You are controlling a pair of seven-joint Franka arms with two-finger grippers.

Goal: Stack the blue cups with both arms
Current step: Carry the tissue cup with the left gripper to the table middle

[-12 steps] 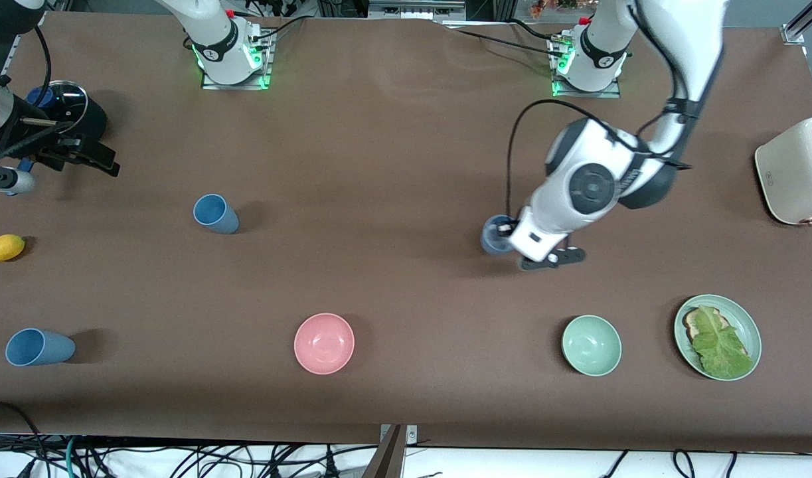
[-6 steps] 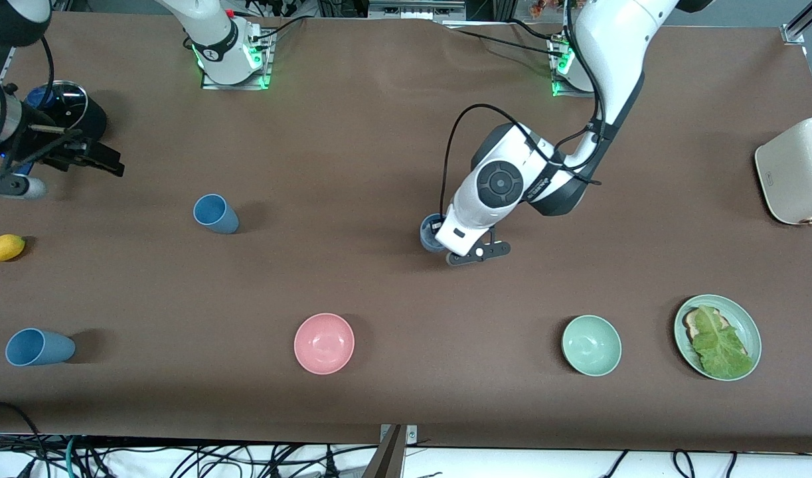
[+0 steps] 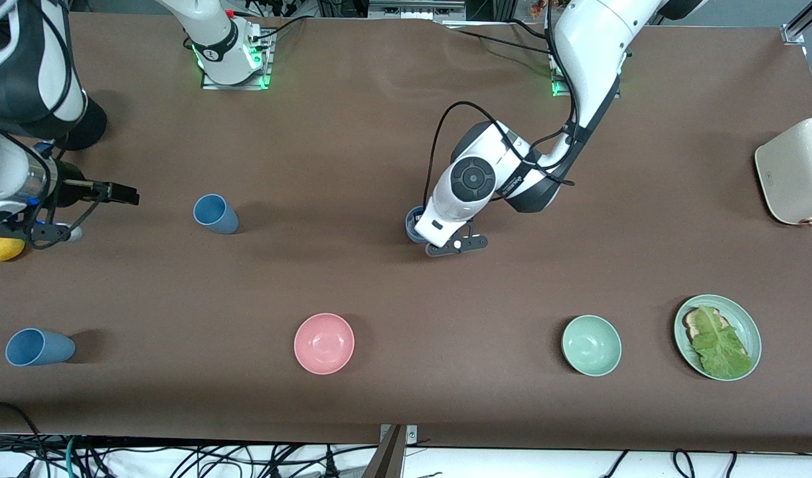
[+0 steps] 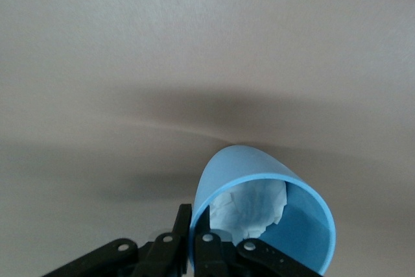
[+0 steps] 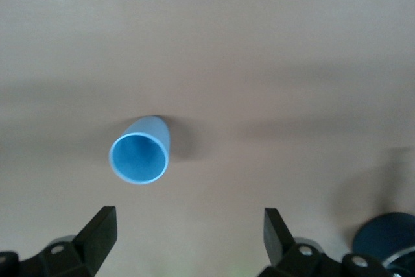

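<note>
The left gripper hung over the middle of the tabletop, its fingers pinching the rim of a blue cup with crumpled paper inside. The right gripper, fingers spread, hovered near the edge at the right arm's end, beside a standing blue cup. A third cup stood at the corner nearest the front camera.

A pink bowl stands near the camera's edge of the brown table. A pale green bowl sits toward the left arm's end, just beside a green plate holding what looks like toast under a lettuce leaf. A cream toaster stands farther from the camera. A yellow lemon lies at the right arm's end.
</note>
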